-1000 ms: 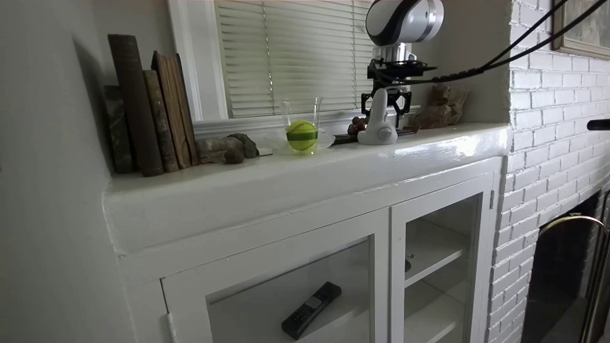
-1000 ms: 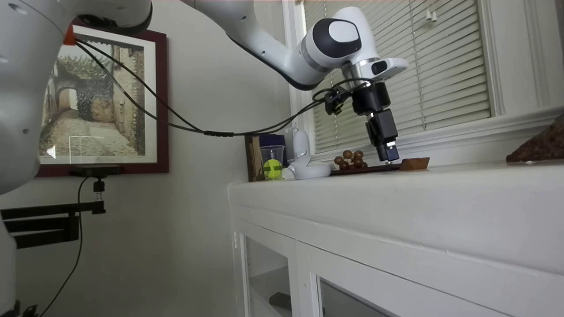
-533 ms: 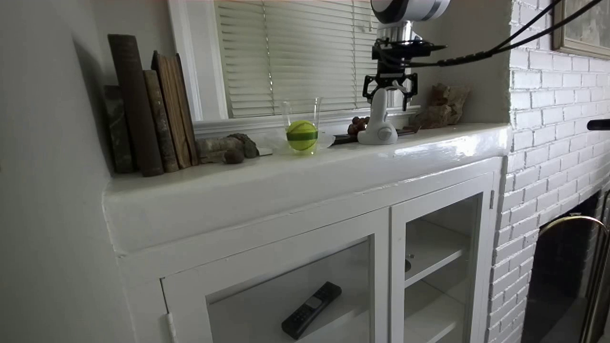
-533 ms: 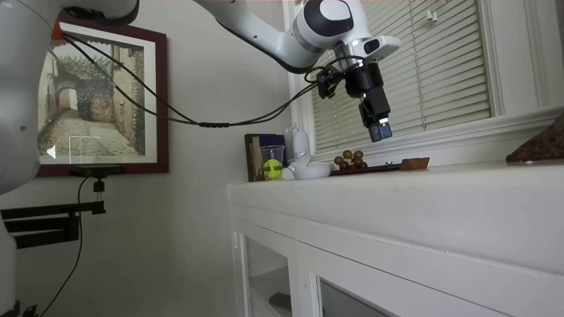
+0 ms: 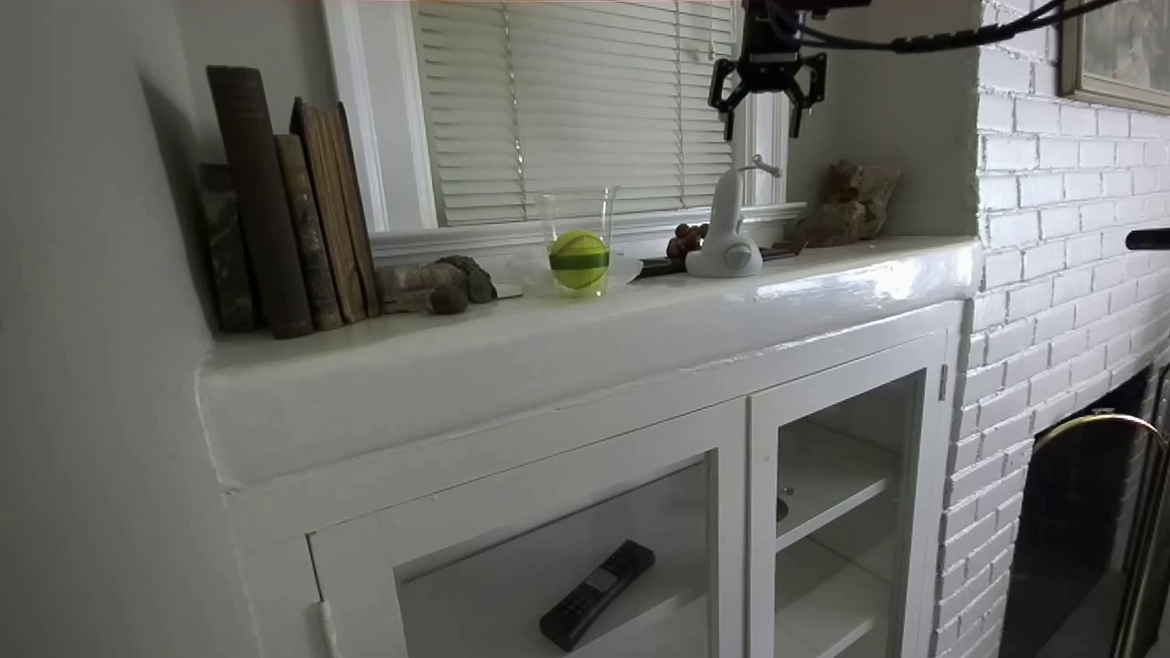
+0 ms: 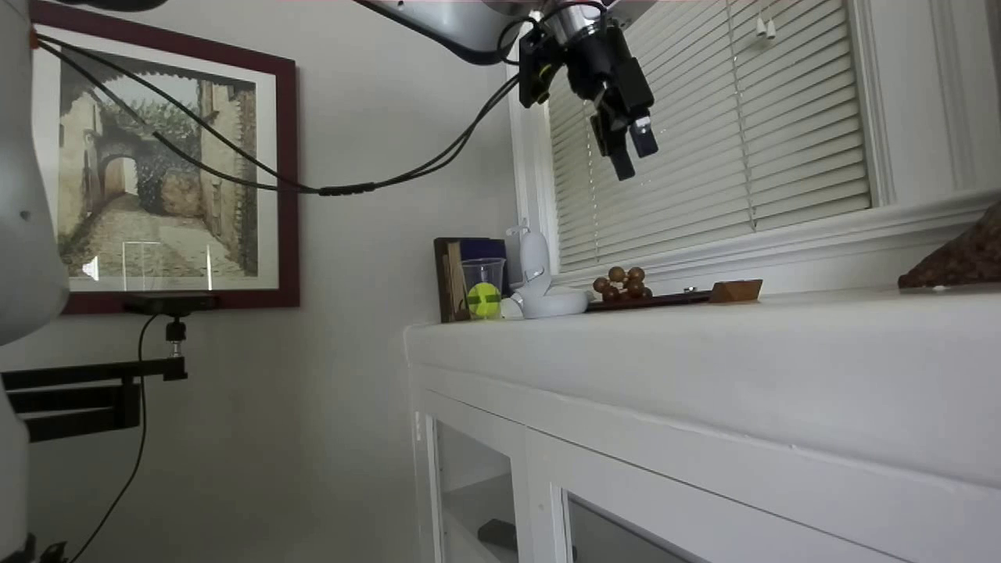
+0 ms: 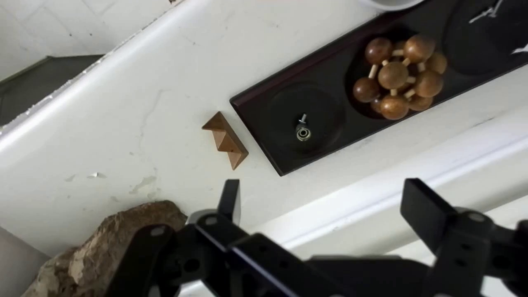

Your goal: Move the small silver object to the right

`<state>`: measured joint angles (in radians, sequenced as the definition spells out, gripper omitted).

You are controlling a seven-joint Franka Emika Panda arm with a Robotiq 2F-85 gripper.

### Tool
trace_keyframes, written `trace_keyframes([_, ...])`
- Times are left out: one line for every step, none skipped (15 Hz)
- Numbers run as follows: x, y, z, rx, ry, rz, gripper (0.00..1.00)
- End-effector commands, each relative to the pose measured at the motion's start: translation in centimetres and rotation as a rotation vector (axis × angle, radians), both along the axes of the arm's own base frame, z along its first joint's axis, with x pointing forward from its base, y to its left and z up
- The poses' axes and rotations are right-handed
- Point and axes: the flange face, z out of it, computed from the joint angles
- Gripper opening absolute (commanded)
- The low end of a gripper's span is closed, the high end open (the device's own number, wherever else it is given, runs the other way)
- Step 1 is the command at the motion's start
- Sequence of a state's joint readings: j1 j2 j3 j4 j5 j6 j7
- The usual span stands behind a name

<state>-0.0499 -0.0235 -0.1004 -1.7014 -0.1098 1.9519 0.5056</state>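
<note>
The small silver object (image 7: 302, 131) is a short metal fitting. It lies in the round recess at the end of the dark tray (image 7: 268, 136). It also shows as a tiny bright bit on the tray in an exterior view (image 6: 690, 289). My gripper (image 7: 321, 194) is open, with nothing between its fingers. Both exterior views show the gripper (image 5: 762, 132) (image 6: 635, 163) high above the shelf, well apart from the tray and the silver object. In an exterior view the white curved stand (image 5: 727, 238) hides much of the tray.
A wooden ball cluster (image 7: 394, 76) sits in the tray's middle recess. A zigzag wooden piece (image 7: 227, 142) lies just off the tray's end. A rough rock (image 7: 136, 231) stands beyond it. A clear cup (image 5: 579, 206) with a yellow-green ball and books (image 5: 260, 201) stand along the shelf.
My gripper has risen from close over the tray to high above the shelf. The silver object, hidden earlier behind the fingertips in an exterior view, now shows on the tray.
</note>
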Motion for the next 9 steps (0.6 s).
trace_keyframes([-3.1,2.1,2.6,-0.036,-0.021,0.151,1.00])
trace_keyframes([-3.6,2.8,3.4,-0.048,-0.028,0.195,1.00])
trace_keyframes([-4.4,3.7,3.8,-0.058,-0.024,0.230,1.00])
trace_keyframes([-5.1,4.5,4.2,-0.068,-0.029,0.275,1.00])
trace_keyframes([-5.8,5.3,4.7,-0.082,-0.028,0.309,1.00])
trace_keyframes([-6.8,6.3,5.0,-0.105,-0.029,0.326,1.00])
trace_keyframes([-7.6,7.1,5.2,-0.109,-0.027,0.346,1.00])
trace_keyframes([-4.9,6.0,5.1,-0.070,-0.042,0.302,1.00])
trace_keyframes([-5.7,6.8,5.3,-0.075,-0.042,0.319,1.00])
